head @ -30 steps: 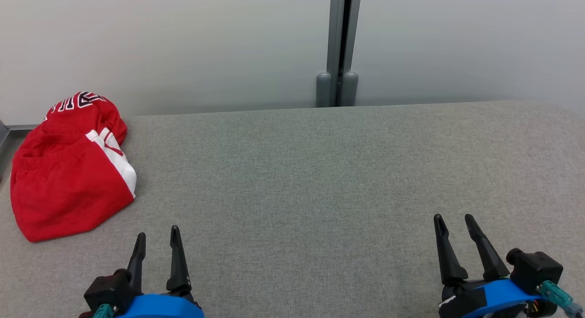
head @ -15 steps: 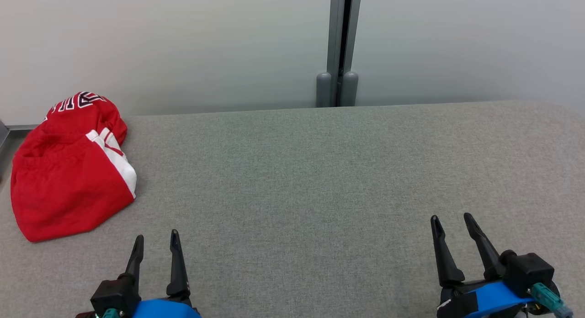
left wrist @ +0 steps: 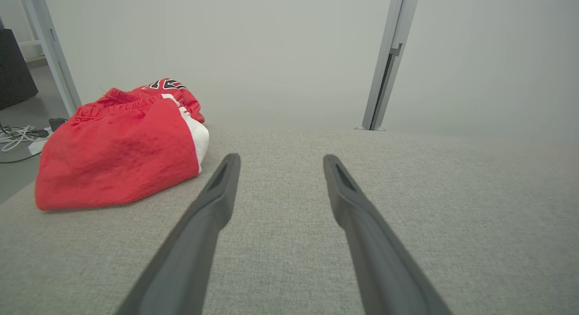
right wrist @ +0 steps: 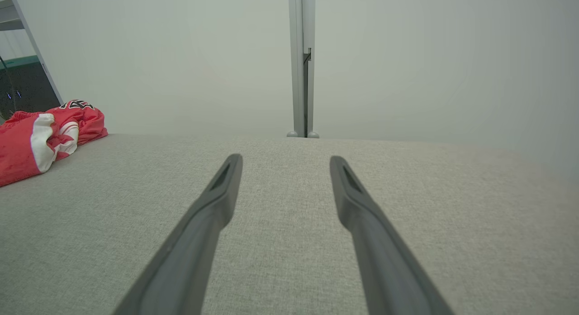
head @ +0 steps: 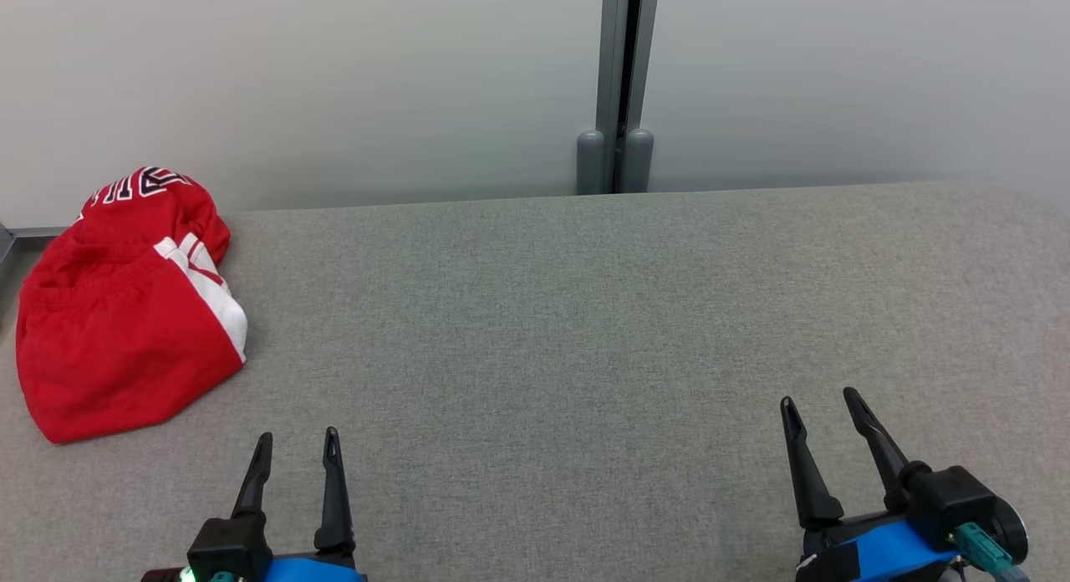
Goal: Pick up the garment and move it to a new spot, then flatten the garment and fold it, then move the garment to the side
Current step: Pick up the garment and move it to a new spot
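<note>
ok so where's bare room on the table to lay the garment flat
Bare table runs from the garment rightward, between the wall and the left gripper and right gripper. Crowded only far left, where the garment lies.

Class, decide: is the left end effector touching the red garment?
Apart. The head view shows bare grey surface between the left end effector and the red garment.

My garment (head: 117, 339), far left, is red with a white stripe and black-and-white lettering. The table (head: 585, 314) is speckled grey. My left gripper (head: 298, 433) and right gripper (head: 818, 396) are black on blue bases.
</note>
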